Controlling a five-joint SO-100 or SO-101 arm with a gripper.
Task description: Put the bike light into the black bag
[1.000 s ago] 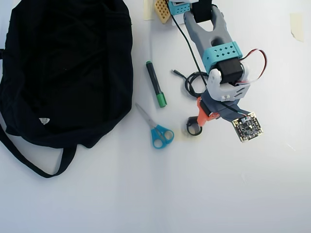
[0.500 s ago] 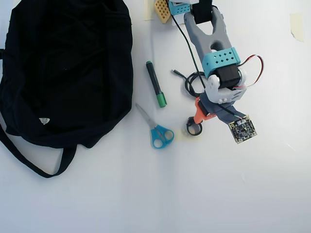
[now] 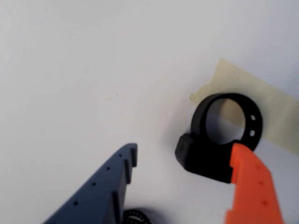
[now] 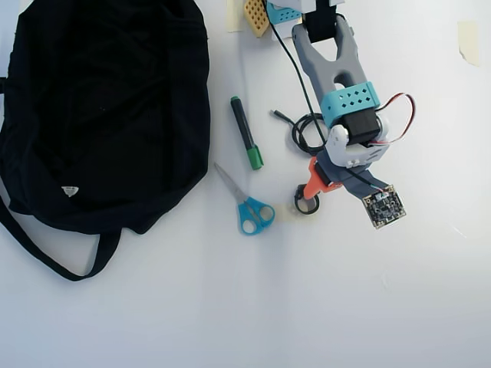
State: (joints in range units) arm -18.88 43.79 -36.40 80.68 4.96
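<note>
Under me lies a plain white desk (image 4: 230, 307), smooth and matte, filling the overhead view edge to edge; I see no wall, floor or window in either view. Light is even and bright, throwing only soft, short shadows. Pale yellowish tape marks the surface: one piece (image 4: 467, 40) near the upper right corner overhead, another (image 4: 233, 14) at the top edge, and a strip (image 3: 275, 112) lying flat at right in my wrist view.
</note>
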